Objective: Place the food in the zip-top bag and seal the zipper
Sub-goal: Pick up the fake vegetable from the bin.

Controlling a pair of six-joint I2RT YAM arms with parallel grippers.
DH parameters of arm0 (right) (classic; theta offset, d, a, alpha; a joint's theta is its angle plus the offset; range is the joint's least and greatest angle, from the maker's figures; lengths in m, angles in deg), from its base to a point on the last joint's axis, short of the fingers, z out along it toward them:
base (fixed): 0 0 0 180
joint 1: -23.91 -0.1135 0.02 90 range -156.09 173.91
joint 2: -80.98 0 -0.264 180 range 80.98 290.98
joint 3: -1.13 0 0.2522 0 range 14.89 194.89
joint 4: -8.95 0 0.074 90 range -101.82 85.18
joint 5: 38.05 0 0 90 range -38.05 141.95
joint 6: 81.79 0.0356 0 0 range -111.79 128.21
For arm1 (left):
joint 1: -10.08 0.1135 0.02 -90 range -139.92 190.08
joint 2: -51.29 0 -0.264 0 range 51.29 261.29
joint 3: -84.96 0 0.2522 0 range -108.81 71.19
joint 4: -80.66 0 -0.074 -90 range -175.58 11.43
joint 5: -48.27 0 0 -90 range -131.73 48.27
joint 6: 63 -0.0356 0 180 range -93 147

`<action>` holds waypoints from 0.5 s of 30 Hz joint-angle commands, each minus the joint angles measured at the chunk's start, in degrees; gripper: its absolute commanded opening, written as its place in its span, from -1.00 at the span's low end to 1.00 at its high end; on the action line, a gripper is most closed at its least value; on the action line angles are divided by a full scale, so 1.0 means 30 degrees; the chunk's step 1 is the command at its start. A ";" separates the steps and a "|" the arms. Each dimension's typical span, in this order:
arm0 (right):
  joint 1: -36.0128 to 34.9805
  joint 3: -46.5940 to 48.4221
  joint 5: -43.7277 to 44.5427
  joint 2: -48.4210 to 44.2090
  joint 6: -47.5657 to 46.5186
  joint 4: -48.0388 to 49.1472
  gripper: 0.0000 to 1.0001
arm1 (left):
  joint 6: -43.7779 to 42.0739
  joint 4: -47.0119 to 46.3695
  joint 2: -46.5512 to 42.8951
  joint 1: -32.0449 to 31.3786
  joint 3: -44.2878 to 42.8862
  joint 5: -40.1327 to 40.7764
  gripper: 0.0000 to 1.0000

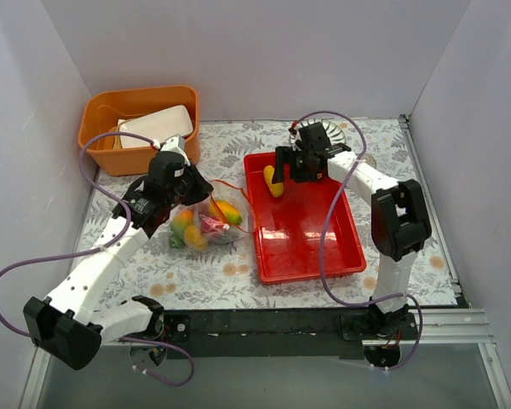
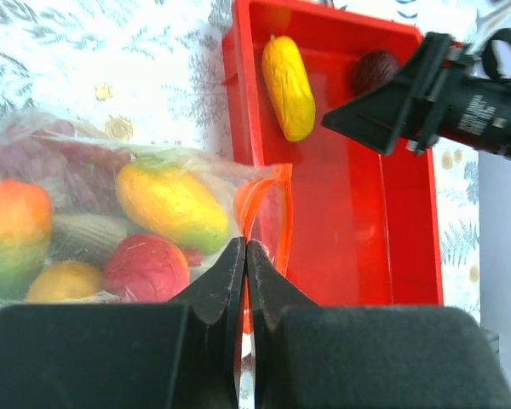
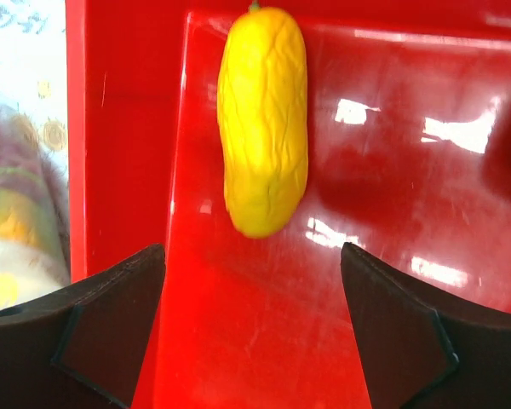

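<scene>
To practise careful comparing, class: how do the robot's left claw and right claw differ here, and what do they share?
The left claw is shut, pinching the clear bag at its mouth edge; the right claw is open, holding nothing. The left claw sits beside the red tray, at the bag; the right claw hangs over the tray, with the yellow corn lying just ahead of it. Both are black and two-fingered.

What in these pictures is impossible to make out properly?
Left wrist view: the dark plum in the red tray is partly hidden behind the right jaws.
Left wrist view: the lowest food in the zip-top bag is covered by the left jaws.
</scene>
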 commanded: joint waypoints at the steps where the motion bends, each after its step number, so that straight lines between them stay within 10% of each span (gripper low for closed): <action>1: 0.0251 0.1588 -0.0708 0.1102 -0.0134 -0.0111 0.80 | -0.0097 -0.0389 -0.0595 -0.0014 -0.0500 0.0888 -1.00; 15: 0.0456 0.4312 -0.0827 0.3651 -0.0277 0.0068 0.75 | 0.0459 -0.0032 -0.0593 -0.0014 -0.0005 0.0127 -1.00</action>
